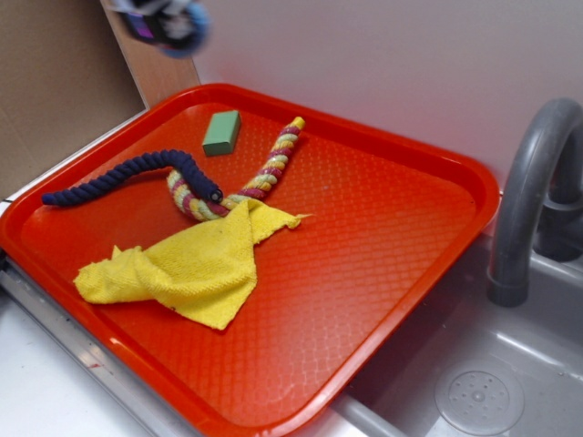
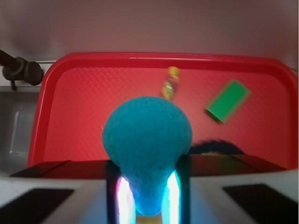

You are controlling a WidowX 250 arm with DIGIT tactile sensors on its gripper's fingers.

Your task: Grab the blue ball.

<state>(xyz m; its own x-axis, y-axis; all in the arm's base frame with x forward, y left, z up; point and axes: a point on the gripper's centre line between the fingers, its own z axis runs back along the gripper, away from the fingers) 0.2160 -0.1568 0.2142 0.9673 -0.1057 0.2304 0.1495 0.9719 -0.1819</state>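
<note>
My gripper [image 2: 146,186] is shut on the blue ball [image 2: 146,137], which is squeezed into a pear shape between the two fingers and fills the middle of the wrist view. In the exterior view the gripper [image 1: 168,23] is blurred at the top left edge, high above the red tray [image 1: 383,273], with a patch of blue ball [image 1: 193,27] showing at its tip. The ball is off the tray and in the air.
On the tray lie a green block [image 1: 221,133], a dark navy rope [image 1: 127,177], a striped red-yellow rope [image 1: 264,173] and a yellow cloth [image 1: 187,264]. A grey tap [image 1: 528,200] and sink [image 1: 474,391] stand to the right. A white wall is behind.
</note>
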